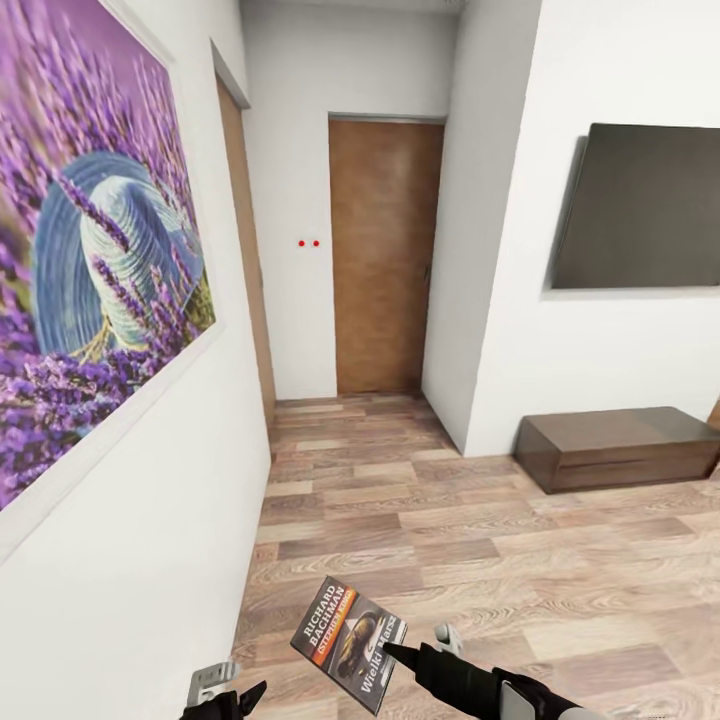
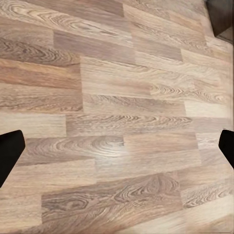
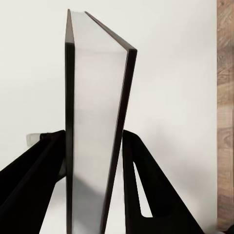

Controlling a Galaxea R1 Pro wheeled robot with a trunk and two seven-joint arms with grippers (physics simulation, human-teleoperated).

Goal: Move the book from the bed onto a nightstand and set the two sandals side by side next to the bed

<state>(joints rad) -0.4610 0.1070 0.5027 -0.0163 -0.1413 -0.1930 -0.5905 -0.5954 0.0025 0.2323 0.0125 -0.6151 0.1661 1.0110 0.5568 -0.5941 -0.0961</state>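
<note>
**Book carried by the right arm, nightstand not yet in sight**

While the book is clamped edge-on between the two fingers of the right end effector, it is held low over the wood floor, tilted, with its long axis running away from the fingers. The left end effector is spread apart and empty, its camera looking down on bare planks. Ahead, a door, a wall screen and a low bench are seen. No nightstand is shown, so a turn is probably needed before the book can be set down.
</note>
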